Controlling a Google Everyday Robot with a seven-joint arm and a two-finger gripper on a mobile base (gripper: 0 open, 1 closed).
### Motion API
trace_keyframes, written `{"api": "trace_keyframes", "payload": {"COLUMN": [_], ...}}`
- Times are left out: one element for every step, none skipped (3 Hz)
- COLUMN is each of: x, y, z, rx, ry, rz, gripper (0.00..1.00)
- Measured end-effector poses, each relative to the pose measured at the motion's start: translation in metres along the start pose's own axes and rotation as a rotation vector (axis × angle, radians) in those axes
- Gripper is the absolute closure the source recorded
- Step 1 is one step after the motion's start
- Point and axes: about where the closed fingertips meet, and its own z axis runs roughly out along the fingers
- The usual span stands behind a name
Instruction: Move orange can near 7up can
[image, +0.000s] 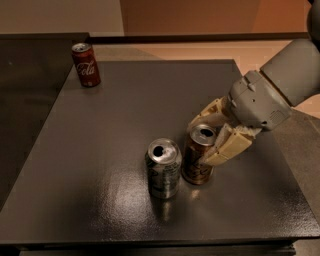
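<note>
The orange can (194, 161) stands upright on the dark table (150, 100), right of centre. Its brownish body is just right of the 7up can (163, 172), with a narrow gap between them. The 7up can is silvery grey-green and stands upright near the front middle. My gripper (212, 134) comes in from the right on a grey arm. Its beige fingers (226, 147) sit on either side of the orange can's upper part, opening to let it go.
A small red Coca-Cola can (86, 65) stands at the table's far left corner. The table's front edge (150, 242) lies close below the two cans. A lighter floor lies to the right of the table.
</note>
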Motion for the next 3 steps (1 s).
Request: {"api": "trace_keyframes", "payload": {"x": [-0.0017,-0.0036,-0.0036], "y": [-0.0007,-0.0014,-0.0015], "z": [0.0006,0.0013,0.0013], "rx": [0.003,0.007,0.007], "ry": [0.001,0.002,0.002], "rz": [-0.003,-0.006,-0.006], "gripper": [0.13,0.00,0.00]}}
